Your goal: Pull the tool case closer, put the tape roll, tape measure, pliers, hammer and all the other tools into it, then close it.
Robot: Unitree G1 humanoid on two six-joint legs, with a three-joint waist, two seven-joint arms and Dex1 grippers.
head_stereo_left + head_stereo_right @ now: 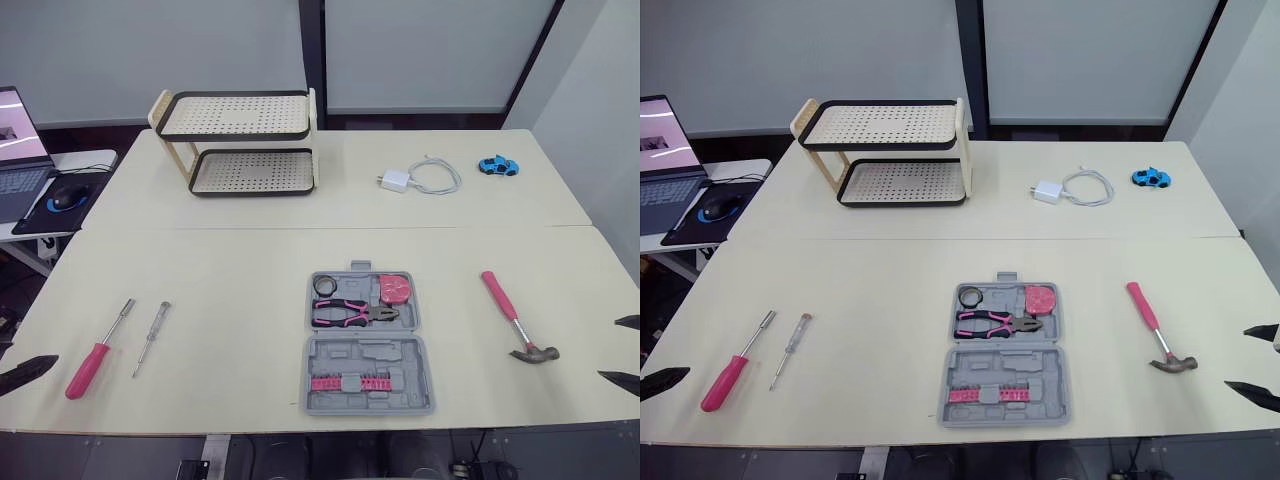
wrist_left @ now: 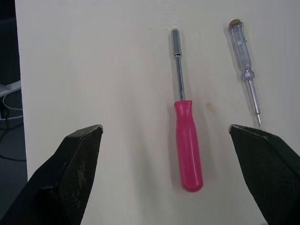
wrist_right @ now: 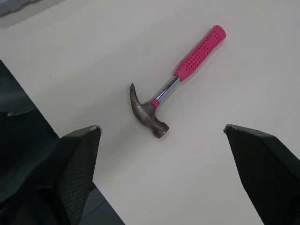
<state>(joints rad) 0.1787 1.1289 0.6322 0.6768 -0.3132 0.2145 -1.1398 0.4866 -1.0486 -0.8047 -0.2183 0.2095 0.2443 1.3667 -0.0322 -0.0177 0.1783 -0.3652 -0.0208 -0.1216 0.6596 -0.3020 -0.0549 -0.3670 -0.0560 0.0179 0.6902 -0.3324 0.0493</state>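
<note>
The grey tool case [image 1: 405, 352] lies open at the middle of the table, near the front edge. Its far half holds a black tape roll [image 1: 325, 285], a pink tape measure [image 1: 397, 288] and pink-handled pliers [image 1: 350, 313]; a row of pink bits [image 1: 350, 383] fills the near half. A pink-handled hammer [image 1: 513, 316] lies right of the case, head toward me. My right gripper [image 3: 161, 127] hovers open just right of the hammer's head. On the left lie a pink screwdriver [image 2: 187, 140] and a clear tester screwdriver [image 2: 246, 65], with my left gripper [image 2: 164, 126] open over them.
A two-tier perforated rack [image 1: 240, 140] stands at the back left. A white charger with cable [image 1: 420, 178] and a blue toy car [image 1: 498, 166] lie at the back right. A laptop [image 1: 20, 150] and mouse [image 1: 65, 198] sit on a side table further left.
</note>
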